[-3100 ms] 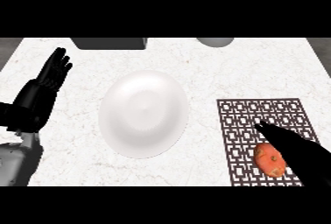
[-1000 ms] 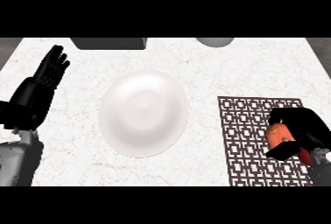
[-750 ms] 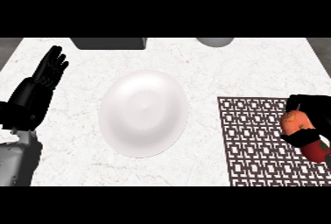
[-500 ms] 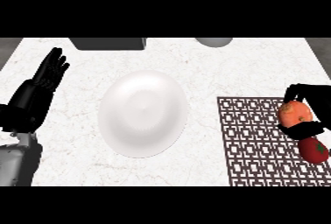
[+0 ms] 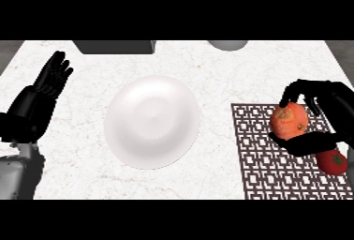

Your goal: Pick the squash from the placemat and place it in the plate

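Note:
An orange squash (image 5: 288,121) is held above the dark patterned placemat (image 5: 266,159) at the right. My right hand (image 5: 325,105) is shut on it, fingers over its top and thumb under it. The white plate (image 5: 153,121) lies in the middle of the counter, left of the squash and with nothing on it. At the left edge my left hand (image 5: 47,86) rests open with fingers up.
A red tomato (image 5: 333,161) lies on the placemat's right side, just below my right hand. A grey box (image 5: 114,46) and a pale round object (image 5: 228,44) stand at the counter's far edge.
My right hand closed on the squash, lifted it off the placemat and carried it up and slightly left. The tomato came into sight. The left hand stayed put.

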You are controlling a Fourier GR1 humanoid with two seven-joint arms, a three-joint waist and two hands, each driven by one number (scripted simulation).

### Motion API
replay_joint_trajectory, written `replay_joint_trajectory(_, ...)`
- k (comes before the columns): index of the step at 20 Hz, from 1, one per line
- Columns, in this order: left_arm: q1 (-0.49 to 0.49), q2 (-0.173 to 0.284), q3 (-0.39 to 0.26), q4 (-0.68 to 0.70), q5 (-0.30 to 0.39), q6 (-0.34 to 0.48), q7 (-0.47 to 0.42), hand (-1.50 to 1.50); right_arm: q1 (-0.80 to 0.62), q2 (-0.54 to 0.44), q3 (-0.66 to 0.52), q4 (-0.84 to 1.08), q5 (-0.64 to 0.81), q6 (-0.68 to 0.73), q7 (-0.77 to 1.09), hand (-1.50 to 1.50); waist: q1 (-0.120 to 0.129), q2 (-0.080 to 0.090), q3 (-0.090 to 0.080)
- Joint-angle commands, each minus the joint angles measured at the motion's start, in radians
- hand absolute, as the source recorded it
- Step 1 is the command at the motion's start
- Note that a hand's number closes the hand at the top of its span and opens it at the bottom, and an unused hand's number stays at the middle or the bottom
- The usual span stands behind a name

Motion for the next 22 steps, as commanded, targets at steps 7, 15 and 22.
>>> replay_joint_trajectory(7, -0.041, -0.045, -0.041, 0.017, -0.063, 0.034, 0.018, 0.00, -0.177, 0.238, 0.217, -0.169, 0.050, 0.075, 0.335, 1.50, 0.006, 0.003, 0.000)
replay_joint_trajectory(15, -0.018, 0.002, 0.020, -0.013, -0.010, -0.029, 0.021, 0.00, -0.385, 0.468, 0.324, 0.118, 0.106, -0.006, 0.429, 1.50, 0.020, 0.005, 0.000)
replay_joint_trajectory(22, -0.036, -0.058, -0.028, 0.030, -0.055, 0.003, 0.002, 0.00, -0.585, 0.473, 0.430, 0.529, 0.063, -0.295, 0.405, 1.50, 0.035, 0.010, 0.000)
